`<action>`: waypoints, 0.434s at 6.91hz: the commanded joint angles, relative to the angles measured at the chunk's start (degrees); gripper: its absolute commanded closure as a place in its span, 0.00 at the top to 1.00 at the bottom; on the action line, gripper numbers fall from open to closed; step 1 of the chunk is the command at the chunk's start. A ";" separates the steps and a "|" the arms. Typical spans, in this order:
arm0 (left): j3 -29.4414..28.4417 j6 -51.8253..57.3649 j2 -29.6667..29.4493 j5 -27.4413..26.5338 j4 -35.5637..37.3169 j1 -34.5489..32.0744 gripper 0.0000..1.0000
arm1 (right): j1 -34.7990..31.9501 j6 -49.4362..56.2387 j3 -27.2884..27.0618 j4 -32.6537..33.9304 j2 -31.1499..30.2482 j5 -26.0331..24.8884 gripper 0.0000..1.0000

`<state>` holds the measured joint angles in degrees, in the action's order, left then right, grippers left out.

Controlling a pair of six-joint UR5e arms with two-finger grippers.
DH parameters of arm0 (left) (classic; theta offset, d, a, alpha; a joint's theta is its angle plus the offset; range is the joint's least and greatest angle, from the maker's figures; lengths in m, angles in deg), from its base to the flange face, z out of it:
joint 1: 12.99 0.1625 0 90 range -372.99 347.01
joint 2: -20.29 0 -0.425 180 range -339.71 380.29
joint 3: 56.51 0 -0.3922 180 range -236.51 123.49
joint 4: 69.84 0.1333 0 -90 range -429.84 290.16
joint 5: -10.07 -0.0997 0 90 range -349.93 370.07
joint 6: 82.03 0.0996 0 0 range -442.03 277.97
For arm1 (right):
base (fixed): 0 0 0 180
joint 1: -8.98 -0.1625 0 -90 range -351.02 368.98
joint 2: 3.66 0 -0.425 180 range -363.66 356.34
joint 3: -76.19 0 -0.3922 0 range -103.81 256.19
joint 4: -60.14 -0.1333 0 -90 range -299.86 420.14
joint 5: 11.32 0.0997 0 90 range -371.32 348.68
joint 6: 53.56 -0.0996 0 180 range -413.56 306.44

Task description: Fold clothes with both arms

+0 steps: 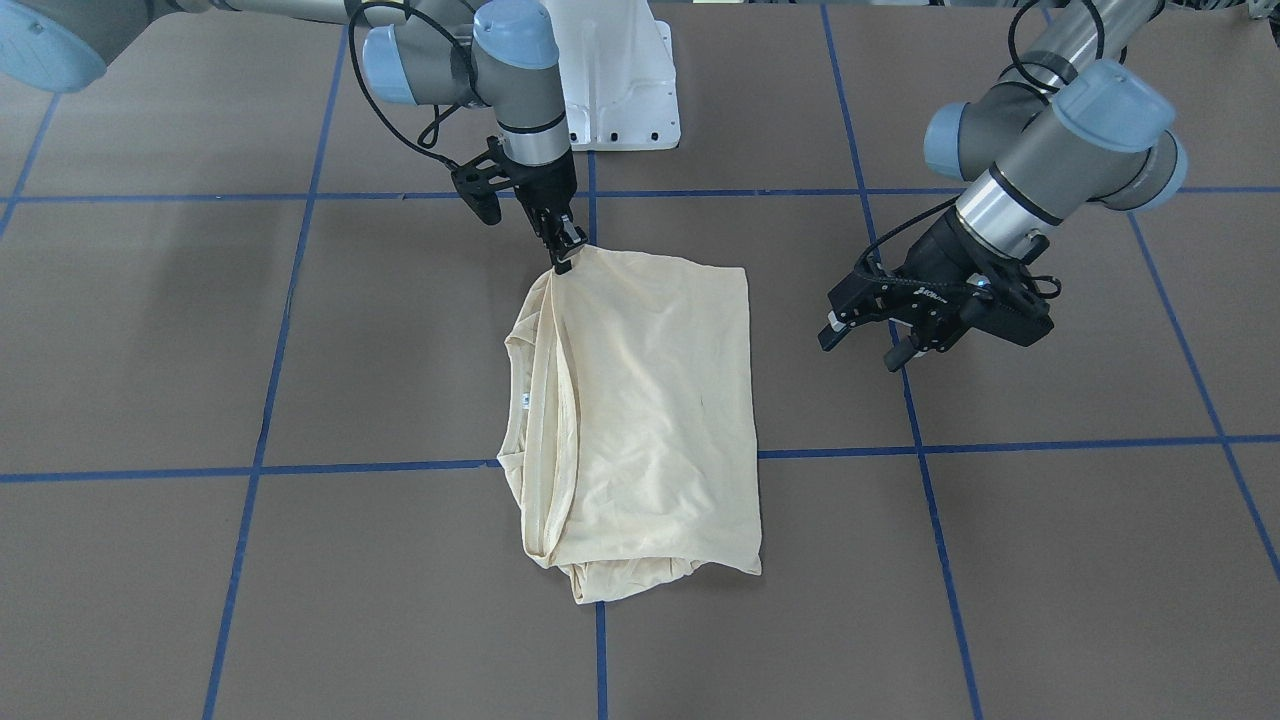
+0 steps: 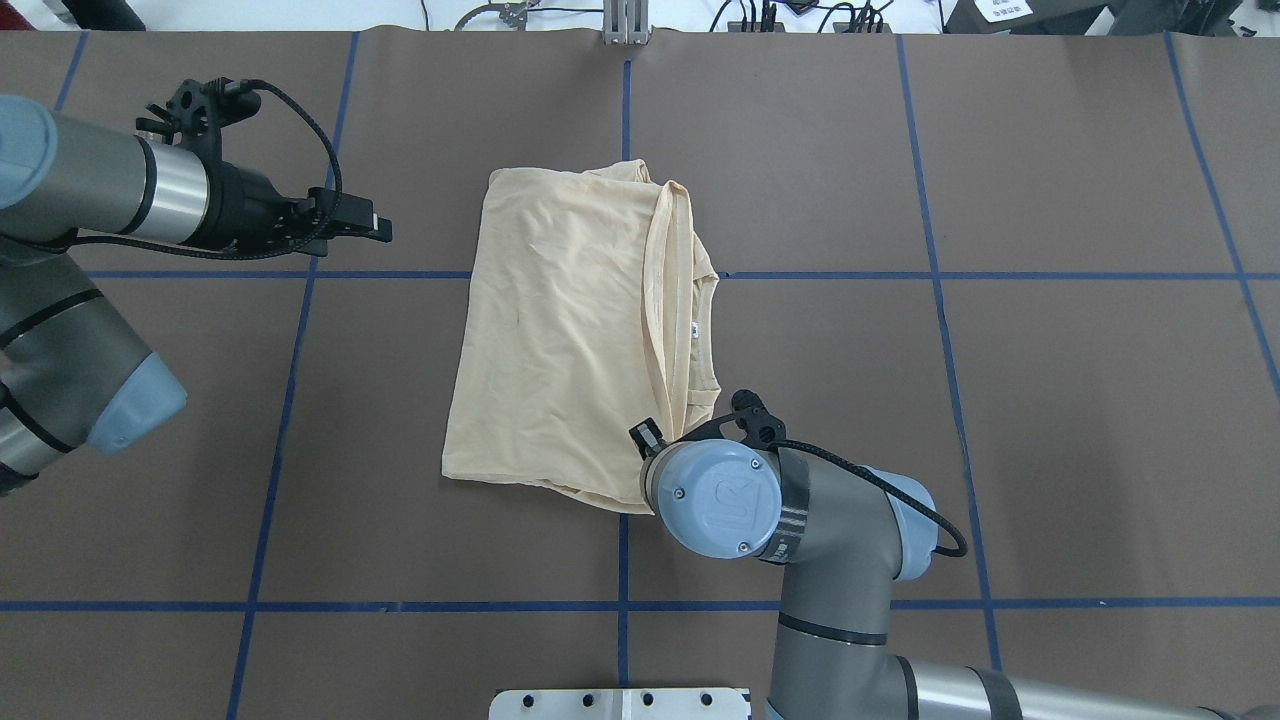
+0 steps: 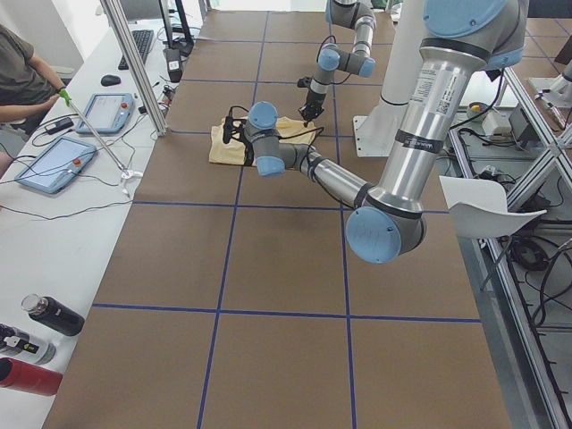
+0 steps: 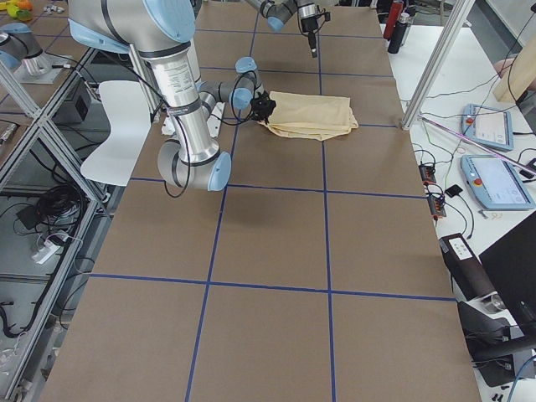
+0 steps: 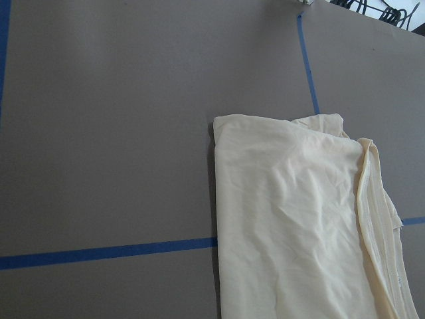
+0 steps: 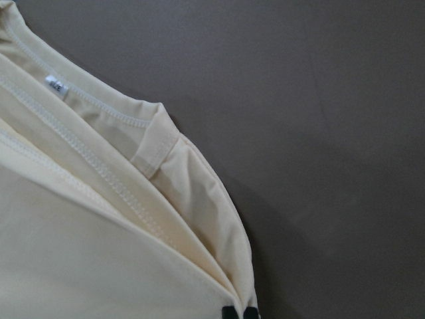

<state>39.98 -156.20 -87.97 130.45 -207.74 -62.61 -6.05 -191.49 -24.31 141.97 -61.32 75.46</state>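
- Nearest to us in the overhead view, the right arm [image 2: 790, 520] reaches in from the near edge. Its blue joint cap hides most of the right gripper [image 1: 563, 262] from above.
- From the front-facing view we see that claw pressed together on a corner of the shirt [image 1: 640, 400], the corner on the robot's side. The right wrist view shows several layers of cloth gathered between the black fingertips [image 6: 230, 312].
- We find the shirt folded into a rough rectangle in the middle of the table [image 1: 1050, 560]. It lies across a crossing of the blue tape lines [image 1: 380, 466], with creases running toward the pinched corner.
- Its collar side faces right in the overhead view, and the small white neck label [image 2: 693, 327] shows there among the stacked edges.
- We see the left gripper [image 1: 862, 348] well apart from the shirt, to its left in the overhead view. It hangs over bare table with its fingers spread and nothing between them.
- The left arm [image 2: 100, 200] comes in from the left edge, and its wrist view looks down on the shirt's far left corner, which lies smooth on the table.
- At the robot's side of the table stands the white pedestal base [image 1: 620, 80].
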 commanded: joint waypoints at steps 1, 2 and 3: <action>3.86 -16.61 0.76 -1.10 -0.09 2.84 1.00 | -0.09 0.03 -6.60 0.17 -4.90 0.05 0.00; 7.80 -18.18 3.98 -3.02 -0.09 6.60 1.00 | 0.09 0.03 -7.42 0.26 -5.62 0.05 0.00; 10.97 -26.90 6.63 -8.87 -0.09 12.29 1.00 | 0.26 0.03 -8.04 0.26 -6.15 0.05 0.00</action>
<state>47.13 -174.96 -84.33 126.58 -207.82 -55.89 -5.97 -191.46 -31.19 142.20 -66.52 75.51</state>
